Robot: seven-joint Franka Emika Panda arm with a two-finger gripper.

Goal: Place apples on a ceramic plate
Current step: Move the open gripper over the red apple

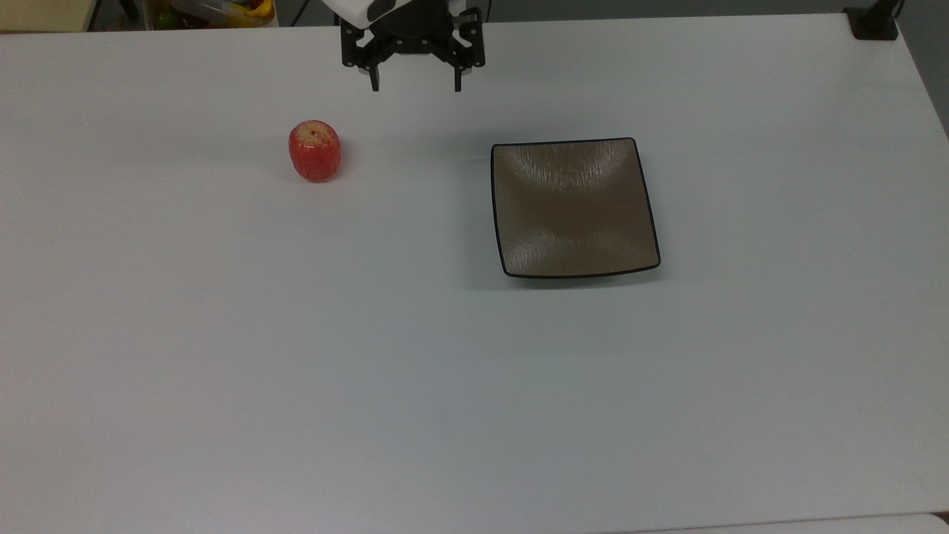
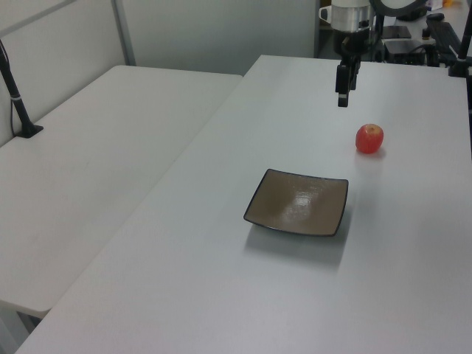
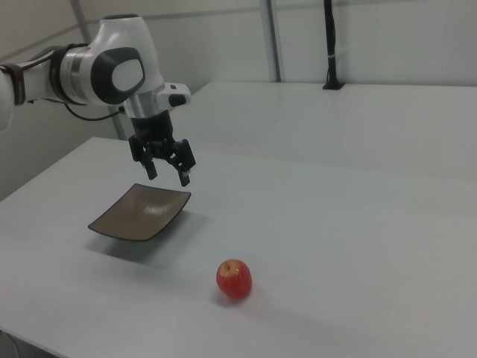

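— Where's your claw?
— My claw (image 1: 414, 87) hangs spread and empty above the tabletop's (image 1: 371, 371) far edge in the top view.
— And the apple?
— The apple (image 1: 315, 151) sits on the tabletop near that edge, well apart from the bare plate (image 1: 572, 208).

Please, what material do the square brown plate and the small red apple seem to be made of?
The square brown plate looks like glazed ceramic: pale streaky reflections lie across its surface, inside a thin dark rim. The small red apple has a mottled red skin with a pale yellowish patch at its stem dimple; whether it is real fruit or a plastic model, I cannot tell.
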